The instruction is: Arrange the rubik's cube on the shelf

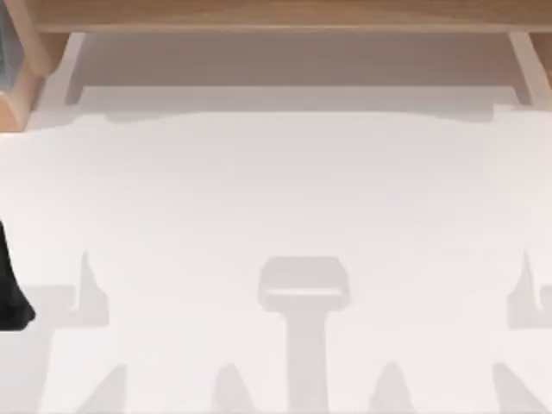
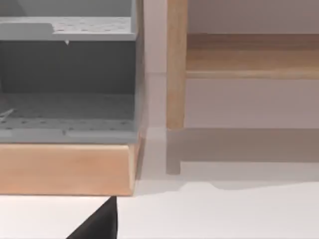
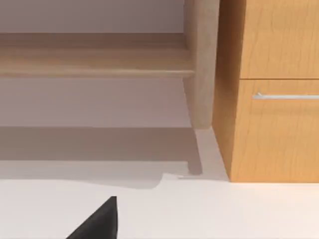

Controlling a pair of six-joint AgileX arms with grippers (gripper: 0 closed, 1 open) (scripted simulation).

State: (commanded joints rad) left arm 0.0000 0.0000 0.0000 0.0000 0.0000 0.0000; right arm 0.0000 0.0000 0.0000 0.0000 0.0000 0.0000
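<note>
— White table: bounded how?
— Spanned along far edge by shelf; cabinet stood just beside one support.
— Grippers?
— Left gripper, right gripper, hung near table; grip could not be told.

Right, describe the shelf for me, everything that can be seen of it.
The shelf is a long light-brown wooden board running along the far edge of the table, raised on wooden side supports, one near each end. In the wrist views the board sits level, with open space beneath and its shadow on the white tabletop. At its left end stands a wood-framed grey unit, at its right end a wooden cabinet with a metal handle. Nothing lies on the visible board.
</note>
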